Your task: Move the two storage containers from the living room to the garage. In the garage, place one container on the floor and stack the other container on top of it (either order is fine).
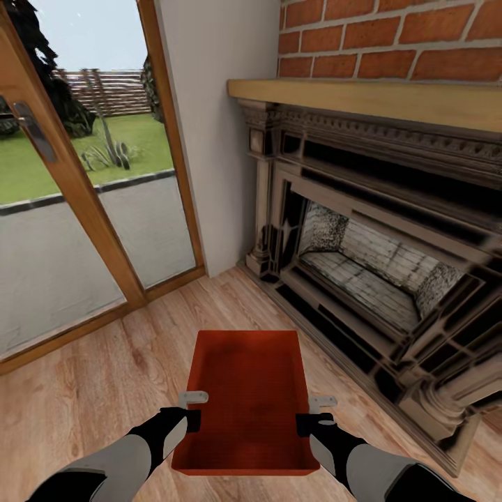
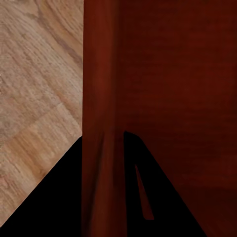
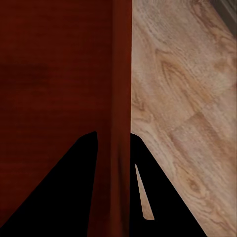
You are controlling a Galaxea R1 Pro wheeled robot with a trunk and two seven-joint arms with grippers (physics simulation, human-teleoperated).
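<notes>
Now both arms carry one storage container [image 1: 249, 397] level over the wood floor [image 1: 90, 390] by the fireplace [image 1: 390, 265]: left gripper [image 1: 189, 413] and right gripper [image 1: 312, 415] pinch opposite side walls, so it stays balanced.

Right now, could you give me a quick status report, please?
Left gripper and right gripper shut on bin walls. Bin held over wood floor. Fireplace close on right.

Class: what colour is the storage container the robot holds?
Orange-red; the storage container shows best in the head view.
</notes>
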